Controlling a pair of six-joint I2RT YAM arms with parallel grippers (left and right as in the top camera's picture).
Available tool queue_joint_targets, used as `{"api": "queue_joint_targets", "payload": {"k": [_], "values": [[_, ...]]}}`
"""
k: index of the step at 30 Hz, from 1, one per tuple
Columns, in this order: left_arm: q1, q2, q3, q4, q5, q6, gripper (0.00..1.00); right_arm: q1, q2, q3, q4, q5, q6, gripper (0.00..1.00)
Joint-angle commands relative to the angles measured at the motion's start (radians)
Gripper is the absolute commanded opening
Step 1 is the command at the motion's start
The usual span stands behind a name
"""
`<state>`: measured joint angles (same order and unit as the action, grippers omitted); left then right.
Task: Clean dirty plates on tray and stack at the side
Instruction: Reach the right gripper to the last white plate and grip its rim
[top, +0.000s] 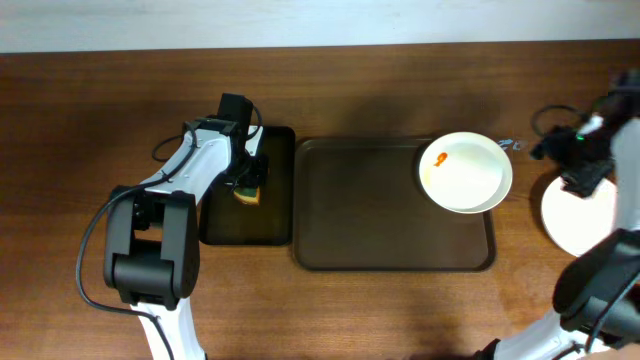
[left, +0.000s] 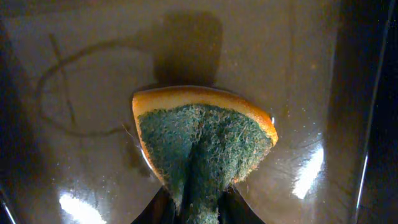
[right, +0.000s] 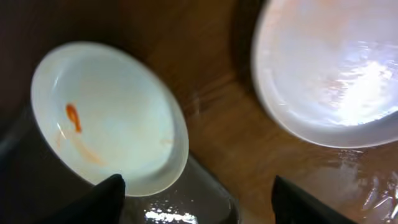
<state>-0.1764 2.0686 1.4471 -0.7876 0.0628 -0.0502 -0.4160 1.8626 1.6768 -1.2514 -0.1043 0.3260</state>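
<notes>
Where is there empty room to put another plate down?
The big tray is bare left of the dirty plate. The table in front of it is bare too. Crowded: the small tray with the sponge, and around the clean plate.

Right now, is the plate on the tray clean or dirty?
Dirty. The white plate on the tray carries an orange smear and faint streaks inside.

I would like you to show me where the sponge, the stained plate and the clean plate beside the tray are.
sponge (left: 205, 146): left wrist view, on the green scouring face.
stained plate (top: 470, 178): overhead view, on the bare white centre.
clean plate (right: 329, 62): right wrist view, on its inner surface.
</notes>
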Motion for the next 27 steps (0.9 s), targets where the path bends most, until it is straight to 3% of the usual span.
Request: {"api": "queue_joint_targets", "payload": {"k": [1, 6, 12, 13, 15, 19, 26, 27], "values": [[-0.002, 0.009, -0.004, 0.002, 0.001, -0.006, 0.15, 0.091, 0.043, 0.014, -0.001, 0.142, -0.034, 0.74], [-0.002, 0.009, -0.004, 0.002, 0.001, -0.006, 0.16, 0.152, 0.112, -0.037, 0.032, 0.153, -0.03, 0.65], [-0.002, 0.009, -0.004, 0.002, 0.001, -0.006, 0.17, 0.164, 0.141, -0.243, 0.27, 0.036, -0.03, 0.63], [-0.002, 0.009, -0.004, 0.002, 0.001, -0.006, 0.17, 0.163, 0.141, -0.274, 0.297, 0.036, -0.03, 0.49], [-0.002, 0.009, -0.004, 0.002, 0.001, -0.006, 0.17, 0.166, 0.141, -0.296, 0.31, 0.021, -0.03, 0.06], [-0.002, 0.009, -0.004, 0.003, 0.001, -0.006, 0.17, 0.198, 0.139, -0.27, 0.274, -0.157, -0.036, 0.04], [-0.002, 0.009, -0.004, 0.002, 0.001, -0.006, 0.18, 0.438, 0.139, -0.269, 0.153, -0.077, -0.131, 0.05], [-0.002, 0.009, -0.004, 0.002, 0.001, -0.006, 0.17, 0.489, 0.139, -0.269, 0.131, -0.017, -0.13, 0.18]]}}
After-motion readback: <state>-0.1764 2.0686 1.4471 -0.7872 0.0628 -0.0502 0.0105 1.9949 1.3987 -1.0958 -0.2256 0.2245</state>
